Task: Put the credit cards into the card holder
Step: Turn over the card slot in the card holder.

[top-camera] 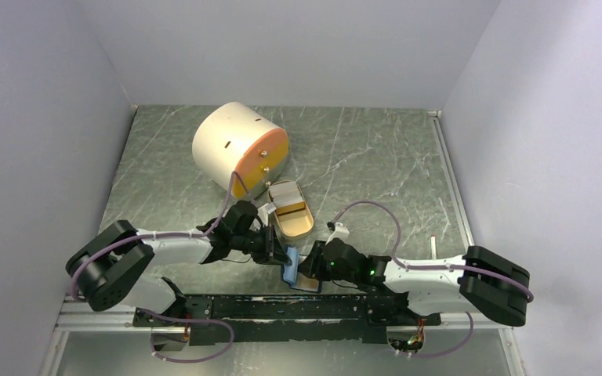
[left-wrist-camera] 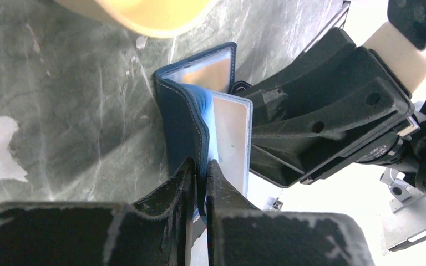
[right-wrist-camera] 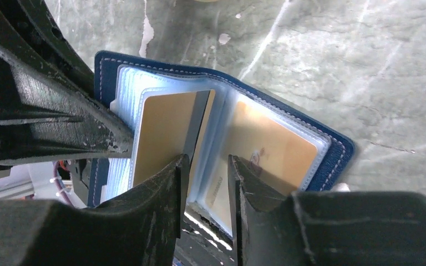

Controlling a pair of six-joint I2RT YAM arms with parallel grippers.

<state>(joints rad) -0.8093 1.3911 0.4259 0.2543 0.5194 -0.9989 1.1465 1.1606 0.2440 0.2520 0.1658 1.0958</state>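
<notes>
Two tools meet at the card holder, which is open at the near middle of the desk. The left tool is clenched on one cover edge. The right tool is released, fingers parted over a tan credit card in a sleeve; seating depth is hidden. Risk: an unseated card slides out, or the thinly pinched cover slips and folds shut. A tan dish just beyond and a cream cylinder farther off restrict movement to the far side.

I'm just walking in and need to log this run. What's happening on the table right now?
Both arms meet over the open card holder. The left gripper is shut on its blue cover, pinning that side. The right gripper has its jaws parted over the clear sleeves, beside a credit card sitting in one sleeve. A second card shows in the neighbouring sleeve.
</notes>
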